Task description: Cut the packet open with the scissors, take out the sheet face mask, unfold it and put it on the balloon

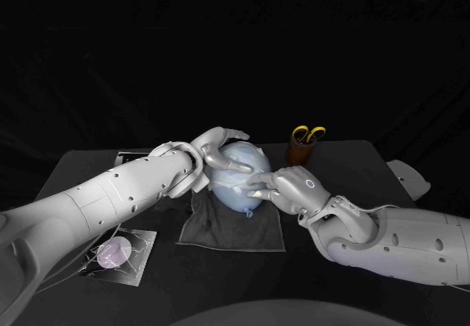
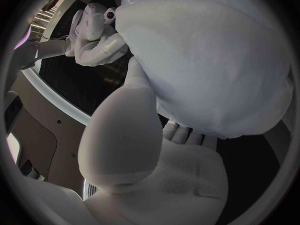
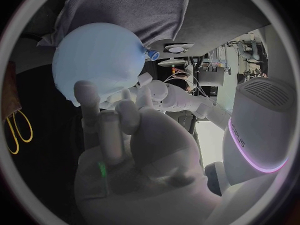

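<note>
At the table's near-left corner the packet lies flat and already cut open, well apart from the work and, as I judge it, done with. Next comes the left hand, reaching in over the far side of the balloon with its fingers curled round the top and back. It is clamped on the balloon, probably so that this light, round thing cannot roll or slide while it is being dressed. The balloon rests mid-table on a dark cloth, its knot towards the robot; the cloth likely gives it a soft, non-slip bed. The mask is draped over the balloon as a pale, wrinkled skin, so the task looks almost finished, with only smoothing left. The right hand meets the balloon from the other side, fingers parted and gripping nothing, tips pressed on the surface, seemingly to flatten the sheet against the left hand's hold. Farthest right, just behind that hand, the scissors stand handles-up in a brown cup, parked clear of both arms.
</note>
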`<state>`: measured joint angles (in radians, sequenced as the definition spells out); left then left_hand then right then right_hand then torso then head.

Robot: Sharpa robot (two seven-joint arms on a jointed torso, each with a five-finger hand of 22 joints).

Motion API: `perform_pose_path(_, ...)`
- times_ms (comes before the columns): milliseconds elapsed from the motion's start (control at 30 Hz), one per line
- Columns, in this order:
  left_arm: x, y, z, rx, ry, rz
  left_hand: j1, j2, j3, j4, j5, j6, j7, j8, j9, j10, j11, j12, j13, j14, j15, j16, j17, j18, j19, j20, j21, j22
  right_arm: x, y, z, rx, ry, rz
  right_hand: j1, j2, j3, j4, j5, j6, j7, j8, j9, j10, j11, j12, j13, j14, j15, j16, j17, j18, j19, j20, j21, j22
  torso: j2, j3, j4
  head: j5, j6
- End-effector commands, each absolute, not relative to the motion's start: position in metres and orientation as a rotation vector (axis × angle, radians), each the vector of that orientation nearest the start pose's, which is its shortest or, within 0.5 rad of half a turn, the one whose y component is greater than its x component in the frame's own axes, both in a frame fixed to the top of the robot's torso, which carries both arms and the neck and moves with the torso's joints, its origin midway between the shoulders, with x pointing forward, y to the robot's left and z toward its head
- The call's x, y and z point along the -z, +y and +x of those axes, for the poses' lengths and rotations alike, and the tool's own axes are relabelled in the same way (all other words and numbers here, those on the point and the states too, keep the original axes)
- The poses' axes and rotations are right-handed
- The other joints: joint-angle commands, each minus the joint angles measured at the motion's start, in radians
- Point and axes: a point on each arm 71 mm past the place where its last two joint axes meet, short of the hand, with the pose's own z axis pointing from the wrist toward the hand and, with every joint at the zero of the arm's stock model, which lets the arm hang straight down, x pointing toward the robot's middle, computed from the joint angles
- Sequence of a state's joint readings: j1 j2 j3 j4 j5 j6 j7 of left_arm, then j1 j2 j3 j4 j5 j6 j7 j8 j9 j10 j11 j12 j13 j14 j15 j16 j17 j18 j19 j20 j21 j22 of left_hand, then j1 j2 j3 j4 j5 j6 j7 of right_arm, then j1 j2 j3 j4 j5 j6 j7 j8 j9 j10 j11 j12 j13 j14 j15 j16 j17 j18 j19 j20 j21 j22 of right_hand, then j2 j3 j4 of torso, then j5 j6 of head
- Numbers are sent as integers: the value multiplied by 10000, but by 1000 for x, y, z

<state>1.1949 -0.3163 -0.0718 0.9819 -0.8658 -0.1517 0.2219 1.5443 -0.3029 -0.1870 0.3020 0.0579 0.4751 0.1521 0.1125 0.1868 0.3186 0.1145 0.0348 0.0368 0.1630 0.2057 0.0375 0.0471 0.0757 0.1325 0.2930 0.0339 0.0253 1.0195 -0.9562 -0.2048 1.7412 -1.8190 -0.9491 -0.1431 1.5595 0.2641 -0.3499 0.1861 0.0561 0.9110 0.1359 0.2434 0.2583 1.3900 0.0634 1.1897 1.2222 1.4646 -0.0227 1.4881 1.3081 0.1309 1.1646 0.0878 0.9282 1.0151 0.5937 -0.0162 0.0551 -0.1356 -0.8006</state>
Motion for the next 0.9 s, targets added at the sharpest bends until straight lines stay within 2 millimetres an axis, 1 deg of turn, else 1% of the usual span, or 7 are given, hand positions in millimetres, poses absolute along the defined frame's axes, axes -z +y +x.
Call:
perform_pose_path(33, 222, 60, 544, 12140, 18227, -1450, 28, 59, 66, 6, 5, -24, 69, 33, 1, 32, 63, 22, 6, 50, 8, 43, 12, -113, -73, -2, -60, -10, 245, -199, 371, -7347, 11818, -1839, 1883, -1733, 135, 1, -64, 82, 50, -80, -35, 1261, -79, 2104, 2551, 523, 27, 78, 973, 128, 81, -2, 56, 37, -9, -4, -7, 4, -31)
perform_pose_path(167, 222, 60, 544, 12148, 18242, -1461, 38, 71, 81, 5, 5, -24, 74, 33, 1, 14, 70, 19, 3, 43, 10, 41, 11, -112, -76, -3, -60, -10, 246, -201, 373, -7204, 11876, -1804, 1930, -1926, 300, 43, -67, 250, 56, -116, -65, 1289, -63, 2227, 2621, 583, 12, 183, 1188, 108, 131, -7, 175, 169, -11, -7, -9, -2, -25)
perform_pose_path(367, 222, 60, 544, 12162, 18241, -1484, 38, 71, 81, 5, 5, -24, 74, 33, 1, 14, 70, 19, 3, 43, 10, 41, 11, -112, -76, -3, -60, -10, 249, -200, 376, -7055, 12056, -1903, 1871, -2384, 675, 261, -69, 548, 52, -218, -135, 1325, -55, 2397, 2719, 635, 11, 292, 1404, 93, 135, -3, 259, 307, -4, -14, -4, -9, -39)
perform_pose_path(600, 222, 59, 544, 12190, 18238, -1495, 38, 71, 81, 5, 5, -24, 74, 33, 1, 14, 70, 19, 3, 43, 10, 41, 11, -112, -76, -3, -60, -10, 251, -196, 378, -6951, 12267, -2059, 1819, -2659, 932, 432, -71, 595, 57, -349, -203, 1319, -45, 2420, 2736, 643, 13, 326, 1470, 104, 68, -2, 199, 306, -9, -14, 4, 2, -38)
perform_pose_path(733, 222, 59, 544, 12189, 18233, -1507, 55, 87, 98, 6, 4, -33, 86, 31, -1, 7, 82, 15, 1, 41, 22, 39, 11, -108, -73, -5, -59, -9, 252, -194, 378, -6869, 12459, -2144, 1554, -3144, 1115, 708, -71, 209, 78, -675, -333, 1184, -12, 2194, 2628, 605, 106, 325, 1466, 130, -159, 55, -66, 159, -7, -13, 1, 16, -44)
perform_pose_path(833, 222, 60, 544, 12177, 18224, -1519, 55, 87, 98, 6, 4, -33, 86, 31, -1, 7, 82, 15, 1, 41, 22, 39, 11, -108, -73, -5, -59, -9, 253, -194, 377, -6847, 12562, -2188, 1372, -3620, 1730, 1019, -86, -26, 98, -879, -400, 1131, 32, 2178, 2628, 619, 171, 385, 1579, 141, -220, 135, -121, 181, -6, -12, -4, 21, -47)
perform_pose_path(900, 222, 60, 544, 12171, 18221, -1528, 55, 87, 98, 6, 4, -33, 86, 31, -1, 7, 82, 15, 1, 41, 22, 39, 11, -108, -73, -5, -59, -9, 253, -194, 377, -6843, 12630, -2184, 1088, -4027, 2185, 1067, -61, -37, 240, -947, -416, 1110, 91, 2202, 2642, 608, 256, 397, 1592, 132, -254, 243, -163, 197, -10, -10, -8, 28, -52)
